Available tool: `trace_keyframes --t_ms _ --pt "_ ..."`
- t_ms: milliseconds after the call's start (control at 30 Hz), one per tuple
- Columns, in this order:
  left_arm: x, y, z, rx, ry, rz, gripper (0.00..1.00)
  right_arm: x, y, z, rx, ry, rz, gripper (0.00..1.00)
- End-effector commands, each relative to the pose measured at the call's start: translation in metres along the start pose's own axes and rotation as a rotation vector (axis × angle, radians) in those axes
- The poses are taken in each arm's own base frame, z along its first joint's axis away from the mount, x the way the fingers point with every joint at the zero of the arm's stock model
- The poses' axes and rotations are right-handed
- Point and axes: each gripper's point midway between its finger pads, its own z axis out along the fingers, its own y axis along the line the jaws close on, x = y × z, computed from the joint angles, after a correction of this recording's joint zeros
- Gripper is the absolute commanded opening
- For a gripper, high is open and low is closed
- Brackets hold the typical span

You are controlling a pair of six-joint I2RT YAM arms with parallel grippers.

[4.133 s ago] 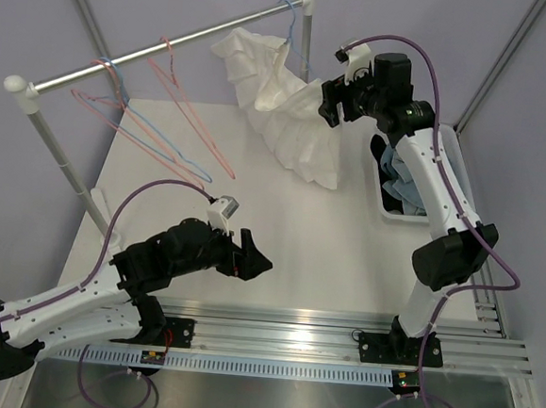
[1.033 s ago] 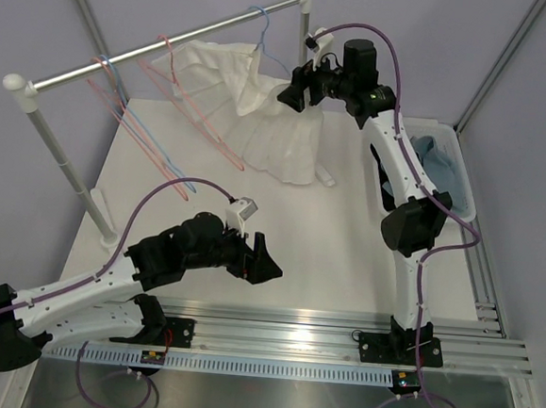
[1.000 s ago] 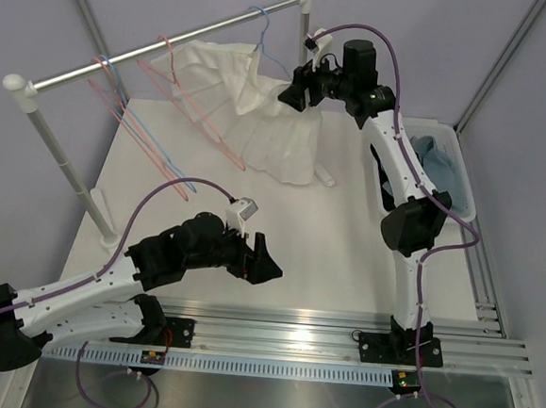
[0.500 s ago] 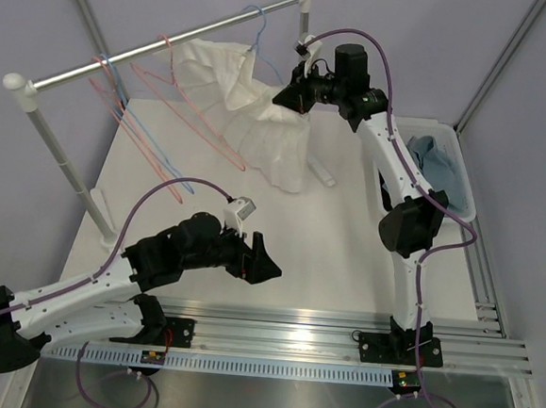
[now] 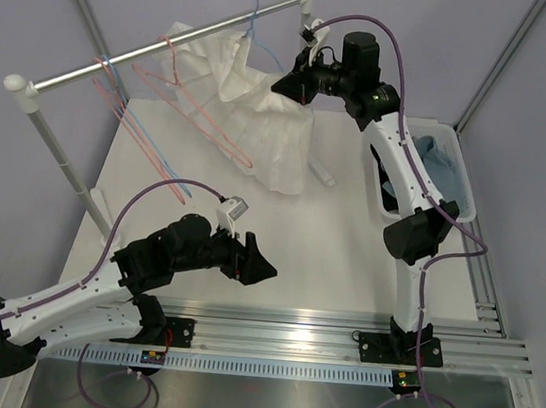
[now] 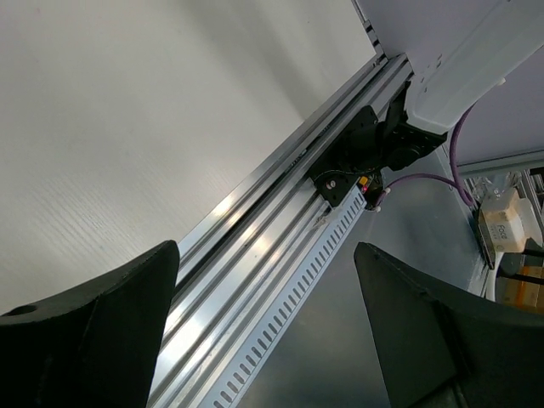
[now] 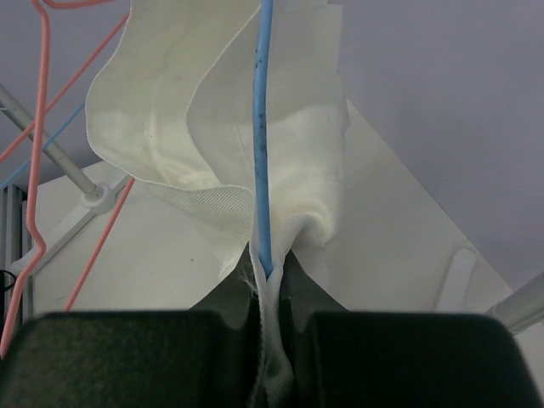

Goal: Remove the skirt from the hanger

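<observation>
The left arm [image 5: 67,292] and right arm [image 5: 413,172] have white shells, bulky black joints [image 5: 412,239] and thin purple cables [image 5: 161,185]. The left pincer [image 6: 265,248] has black wedge-shaped fingers [image 6: 85,340]; a small white block [image 5: 232,207], possibly a camera, tops each wrist.

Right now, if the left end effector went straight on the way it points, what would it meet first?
Most likely the metal rail along the table's near edge: the open, empty left end effector points low across it toward the right arm's base. Depth is unclear, so the table might come first.
</observation>
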Motion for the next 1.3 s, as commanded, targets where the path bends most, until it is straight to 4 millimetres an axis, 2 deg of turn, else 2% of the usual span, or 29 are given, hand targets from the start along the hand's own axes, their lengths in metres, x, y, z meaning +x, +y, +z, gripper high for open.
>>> trace_keyframes --t_ms 0,133,267,333,367,400,433,467,500,533,567,600,633,667,700,767,867,900,967,1000,1067,1100,1267 --pt "-0.006 -0.007 -0.005 0.028 -0.029 -0.002 0.87 -0.092 0.032 -0.035 0.017 -0.207 -0.126 0.00" --pt "-0.007 -0.011 -0.009 0.034 -0.026 0.000 0.86 -0.096 0.043 -0.046 0.022 -0.194 -0.113 0.00" --pt "-0.024 -0.027 -0.019 0.065 -0.057 0.020 0.86 -0.081 0.053 -0.059 0.054 -0.140 -0.106 0.00" --pt "-0.042 -0.044 -0.028 0.097 -0.095 0.048 0.86 -0.065 0.059 -0.068 0.078 -0.103 -0.093 0.00" --pt "-0.047 -0.048 -0.030 0.098 -0.099 0.056 0.86 -0.043 0.059 -0.068 0.080 -0.053 -0.068 0.00" --pt "-0.053 -0.054 -0.033 0.105 -0.109 0.067 0.86 -0.049 0.069 -0.082 0.088 -0.062 -0.077 0.00" --pt "-0.070 -0.069 -0.043 0.132 -0.147 0.093 0.87 -0.041 0.071 -0.086 0.095 -0.048 -0.065 0.00" --pt "-0.075 -0.072 -0.043 0.124 -0.146 0.103 0.87 -0.013 0.069 -0.085 0.110 0.002 -0.024 0.00" --pt "-0.081 -0.077 -0.044 0.129 -0.154 0.113 0.87 -0.021 0.081 -0.101 0.118 -0.021 -0.039 0.00" --pt "-0.095 -0.089 -0.052 0.148 -0.187 0.137 0.87 -0.011 0.081 -0.106 0.135 -0.008 -0.030 0.00" --pt "-0.099 -0.091 -0.052 0.144 -0.189 0.147 0.87 0.013 0.082 -0.107 0.143 0.037 0.005 0.00" --pt "-0.103 -0.092 -0.047 0.134 -0.181 0.159 0.87 0.012 0.090 -0.119 0.153 0.033 0.002 0.00" --pt "-0.107 -0.096 -0.048 0.136 -0.185 0.164 0.87 0.022 0.093 -0.124 0.156 0.052 0.018 0.00" --pt "-0.119 -0.106 -0.053 0.151 -0.209 0.176 0.87 0.047 0.098 -0.126 0.156 0.102 0.071 0.00" --pt "-0.122 -0.106 -0.048 0.139 -0.200 0.187 0.87 0.047 0.108 -0.137 0.154 0.092 0.077 0.00" --pt "-0.140 -0.115 -0.054 0.128 -0.248 0.206 0.88 0.069 0.126 -0.153 0.151 0.112 0.146 0.00" --pt "-0.157 -0.113 -0.050 0.068 -0.274 0.234 0.88 0.088 0.148 -0.172 0.157 0.122 0.260 0.00" --pt "-0.166 -0.118 -0.054 0.069 -0.296 0.251 0.89 0.096 0.161 -0.185 0.157 0.118 0.283 0.00" --pt "-0.172 -0.114 -0.044 0.032 -0.291 0.261 0.88 0.111 0.178 -0.196 0.152 0.123 0.382 0.00" --pt "-0.177 -0.118 -0.045 0.034 -0.300 0.267 0.89 0.103 0.192 -0.209 0.134 0.084 0.383 0.00" --pt "-0.180 -0.117 -0.034 0.021 -0.288 0.276 0.88 0.108 0.209 -0.219 0.106 0.081 0.449 0.00" --pt "-0.182 -0.118 -0.031 0.022 -0.289 0.280 0.88 0.104 0.219 -0.228 0.092 0.063 0.449 0.00" --pt "-0.189 -0.126 -0.018 0.039 -0.278 0.289 0.88 0.116 0.244 -0.247 0.057 0.133 0.510 0.00"
